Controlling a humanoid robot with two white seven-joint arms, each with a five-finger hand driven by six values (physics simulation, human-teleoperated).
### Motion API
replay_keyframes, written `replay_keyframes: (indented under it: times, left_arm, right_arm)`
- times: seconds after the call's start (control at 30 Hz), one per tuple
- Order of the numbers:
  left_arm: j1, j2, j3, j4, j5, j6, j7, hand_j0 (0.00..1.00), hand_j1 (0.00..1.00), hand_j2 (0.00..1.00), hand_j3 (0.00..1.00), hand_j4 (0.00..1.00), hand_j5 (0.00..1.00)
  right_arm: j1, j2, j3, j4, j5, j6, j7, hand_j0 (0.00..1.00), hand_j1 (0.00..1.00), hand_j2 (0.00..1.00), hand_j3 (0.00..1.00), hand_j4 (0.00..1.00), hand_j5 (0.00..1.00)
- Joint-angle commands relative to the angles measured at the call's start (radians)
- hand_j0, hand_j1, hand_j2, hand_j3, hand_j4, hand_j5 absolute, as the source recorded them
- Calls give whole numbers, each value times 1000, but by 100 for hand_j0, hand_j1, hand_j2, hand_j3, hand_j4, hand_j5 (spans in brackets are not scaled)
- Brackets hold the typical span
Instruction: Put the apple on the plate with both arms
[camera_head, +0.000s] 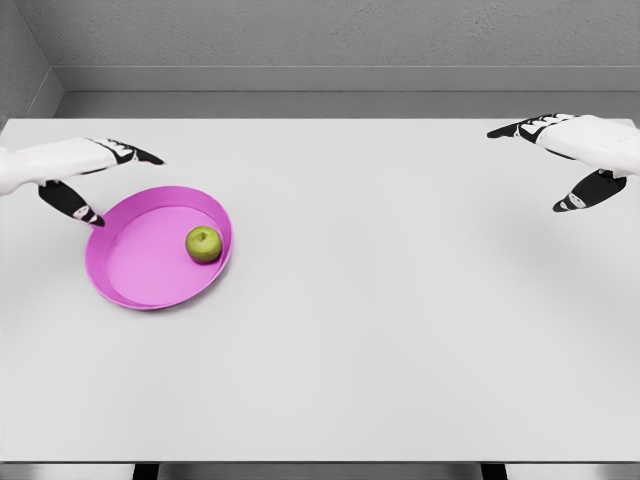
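The small green apple (204, 243) already lay inside the shallow magenta plastic plate (130, 285), near its right rim, so we judged the placing done. The good move was to draw both arms away without knocking the plate. Our left hand (82, 172) hovered at the plate's upper left edge, fingers spread, holding nothing. Our right hand (575, 152) hung well apart, fingers also spread and empty, over the white table (400, 330).

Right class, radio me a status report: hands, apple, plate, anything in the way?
Left hand open, at the plate's far-left rim. Right hand open, far right, holding nothing. Apple sits inside plate, right side. Nothing in the way.
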Motion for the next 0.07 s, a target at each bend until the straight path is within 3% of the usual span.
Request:
replay_keyframes:
  times: [0.0,0.03]
  left_arm:
    - [0,5,11,10,11,3,0,100,100,100,100,100,100]
    - [0,5,11,10,8,3,0,100,100,100,100,100,100]
  right_arm:
    - [0,-1,0,0,-2,0,0,100,100,100,100,100,100]
    - [0,-1,0,0,-2,0,0,100,100,100,100,100,100]
